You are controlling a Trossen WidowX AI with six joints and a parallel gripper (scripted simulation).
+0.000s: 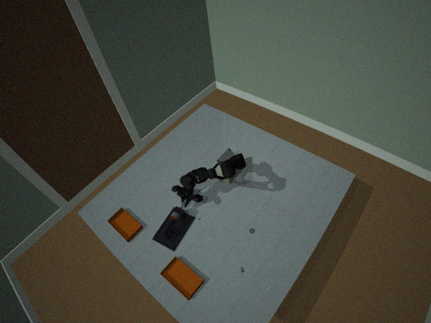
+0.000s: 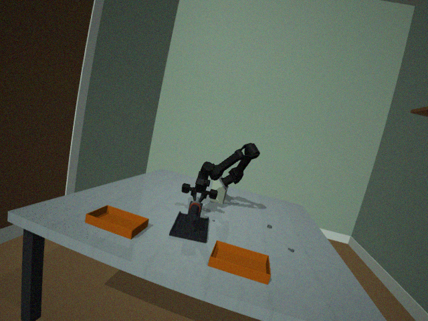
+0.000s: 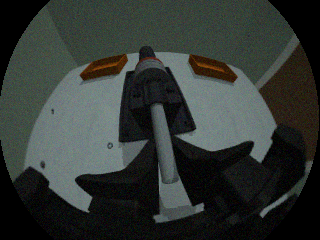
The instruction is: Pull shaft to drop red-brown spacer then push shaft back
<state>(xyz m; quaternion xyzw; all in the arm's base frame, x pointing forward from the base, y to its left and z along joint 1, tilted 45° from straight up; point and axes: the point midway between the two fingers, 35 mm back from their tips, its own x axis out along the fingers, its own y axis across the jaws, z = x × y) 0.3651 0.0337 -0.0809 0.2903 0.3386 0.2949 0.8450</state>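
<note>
My gripper (image 1: 183, 204) (image 2: 196, 200) (image 3: 160, 137) is shut on the pale grey shaft (image 3: 162, 131), whose near end sticks out toward the wrist camera. The shaft runs into a dark fixture block (image 3: 155, 95) on a black base plate (image 1: 163, 236) (image 2: 190, 235) (image 3: 183, 118). Beyond that block, grey spacer rings (image 3: 151, 66) sit in line with the shaft. The red-brown spacer (image 1: 174, 218) (image 3: 150, 59) is up in the line, at the far side of the grey rings and beside a dark rounded part (image 3: 146, 51). The shaft inside the rings is hidden.
Two orange trays stand beyond the fixture, one (image 1: 125, 225) (image 2: 117, 223) (image 3: 105, 67) and another (image 1: 182, 278) (image 2: 240, 261) (image 3: 212, 68). A small ring (image 1: 252, 231) (image 2: 269, 226), a small dark piece (image 1: 242, 269) (image 2: 291, 249) and a tiny ring (image 1: 199, 219) (image 3: 110, 145) lie on the table.
</note>
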